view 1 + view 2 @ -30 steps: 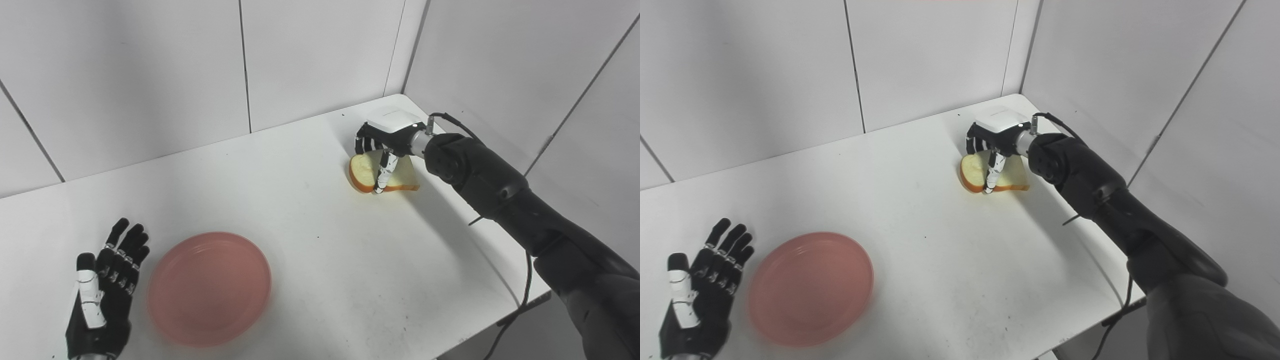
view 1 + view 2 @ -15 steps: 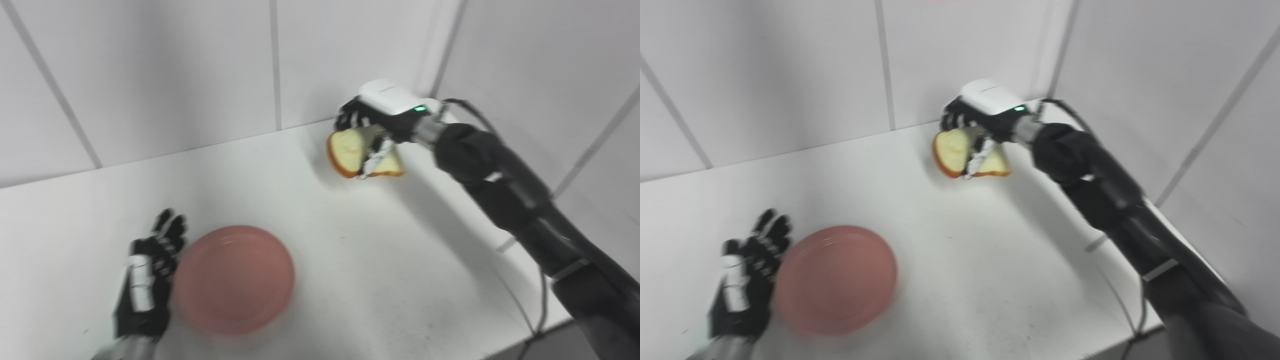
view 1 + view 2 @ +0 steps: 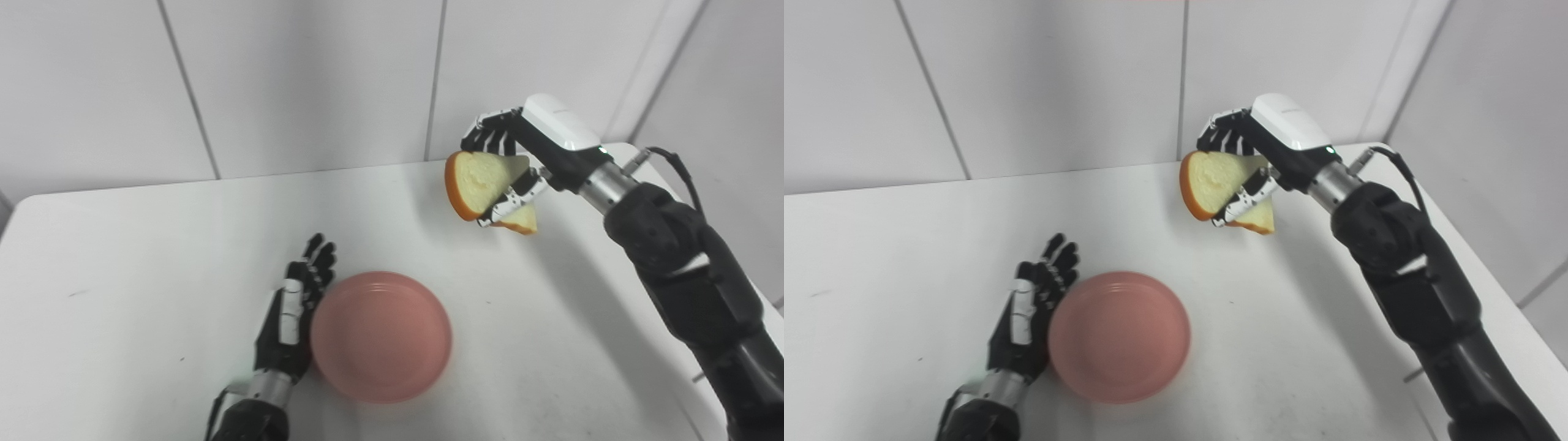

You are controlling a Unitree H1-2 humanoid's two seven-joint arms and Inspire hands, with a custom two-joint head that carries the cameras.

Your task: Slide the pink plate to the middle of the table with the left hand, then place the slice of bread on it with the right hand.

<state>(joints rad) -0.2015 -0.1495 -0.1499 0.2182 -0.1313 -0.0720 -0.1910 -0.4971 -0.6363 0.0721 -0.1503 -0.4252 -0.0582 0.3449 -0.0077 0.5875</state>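
- A white table [image 3: 153, 257] is seen from above, set against pale tiled walls.
- A round, shallow pink plastic plate [image 3: 381, 336] lies flat on the table, near its middle and toward the front edge.
- The black-and-white left hand [image 3: 293, 321] rests beside the plate on its left, fingers straight and held together, their edge against the plate's rim; nothing is grasped.
- The right hand [image 3: 520, 165], black with a white back, is raised above the far right of the table and is closed on a slice of pale bread with an orange-brown crust [image 3: 481, 187].
- The slice is held clear of the table, tilted steeply, pinched between the thumb [image 3: 511, 202] across its near face and the fingers behind it.
- The slice is well apart from the plate, up and to the right of it.
- The bread is judged light and soft, so it is likely to dent or fold under a firm squeeze; a gentle hold across its flat faces near the middle seems best.
- The plate is judged stiff and smooth, likely to slide easily when pushed at the rim.
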